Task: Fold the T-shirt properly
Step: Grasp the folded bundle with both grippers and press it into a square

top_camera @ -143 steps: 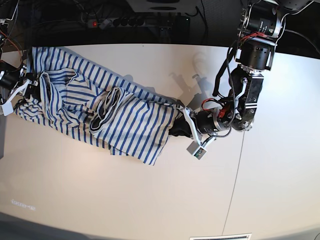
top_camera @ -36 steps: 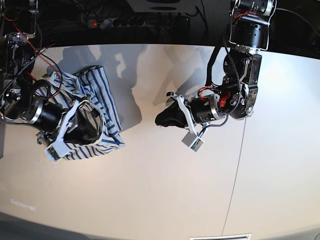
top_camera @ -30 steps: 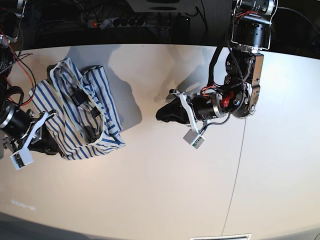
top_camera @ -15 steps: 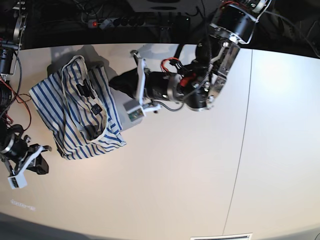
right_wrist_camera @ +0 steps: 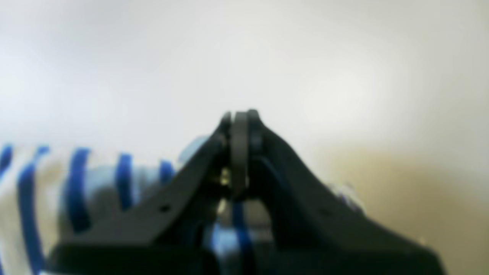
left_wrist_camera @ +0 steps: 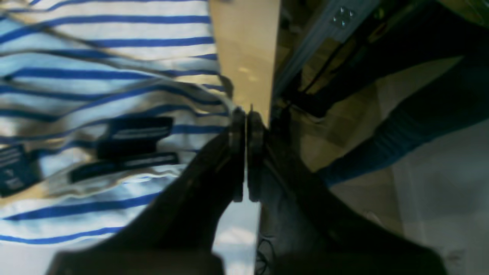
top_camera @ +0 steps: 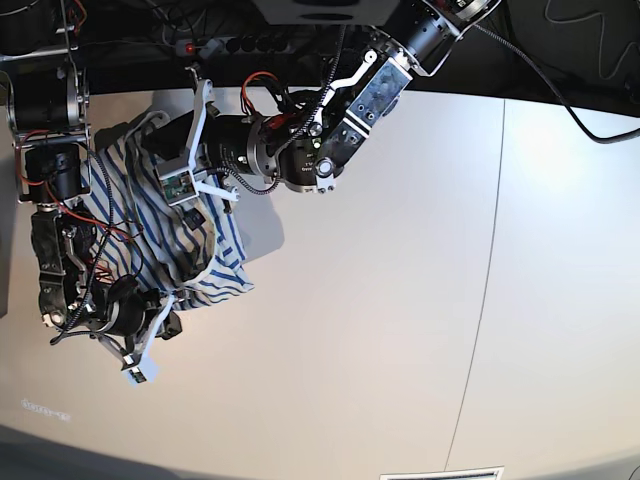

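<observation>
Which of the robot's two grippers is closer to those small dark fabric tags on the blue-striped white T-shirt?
Left. The left gripper is shut well above the small dark fabric tags on the blue-striped white T-shirt; the right gripper is down at the opposite hem.

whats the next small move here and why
Probably lower both grippers and take hold of the shirt to spread it. It lies bunched in a heap near the table's far corner, not flat. The left gripper is shut well above its far edge and the right gripper is shut with nothing between its jaws at the near edge.
</observation>
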